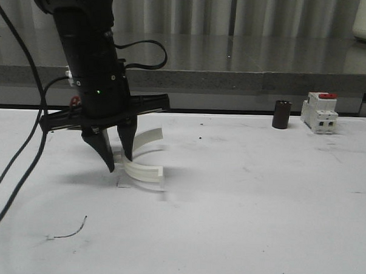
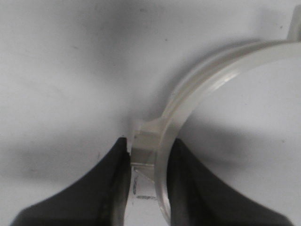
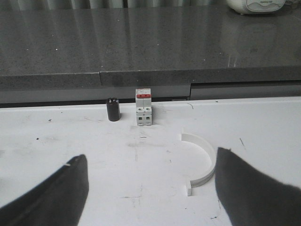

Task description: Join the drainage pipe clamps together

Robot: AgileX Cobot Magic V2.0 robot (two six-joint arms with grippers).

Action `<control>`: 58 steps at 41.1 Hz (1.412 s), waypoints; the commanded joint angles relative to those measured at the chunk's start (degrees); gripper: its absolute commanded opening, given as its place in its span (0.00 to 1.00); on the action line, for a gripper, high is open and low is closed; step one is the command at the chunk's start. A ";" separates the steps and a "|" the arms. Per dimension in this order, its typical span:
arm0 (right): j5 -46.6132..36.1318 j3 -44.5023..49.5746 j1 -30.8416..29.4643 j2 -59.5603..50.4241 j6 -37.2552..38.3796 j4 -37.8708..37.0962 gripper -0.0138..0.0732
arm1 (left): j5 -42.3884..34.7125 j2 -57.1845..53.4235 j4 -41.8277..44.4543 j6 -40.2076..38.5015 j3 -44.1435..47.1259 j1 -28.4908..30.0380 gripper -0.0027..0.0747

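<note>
clamp half [image 1: 142,170]: white, translucent at edges | left gripper [image 1: 117,159]: black | right gripper [image 3: 150,188]: black fingers | breaker [image 1: 319,112]: white, red top | cylinder [image 1: 282,114]: dark brown-black | table [image 1: 259,207]: white, grey scuffs | ledge [image 1: 235,60]: speckled grey

The front camera sits low and looks forward across the white table [image 1: 258,225] to the gray ledge [image 1: 234,72] at the back. The left wrist camera is very close to the table, looking past its own fingers [image 2: 94,188]. The right wrist camera is farther back, facing the ledge too. It and the front camera both see the breaker [image 1: 319,112] [image 3: 143,107] and the black cup [image 1: 282,114] [image 3: 113,109].
</note>
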 commanded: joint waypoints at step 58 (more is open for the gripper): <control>-4.77 -1.99 -0.34 0.97 -0.07 -0.06 0.83 | -5.73 -34.41 9.70 25.19 10.19 0.08 0.17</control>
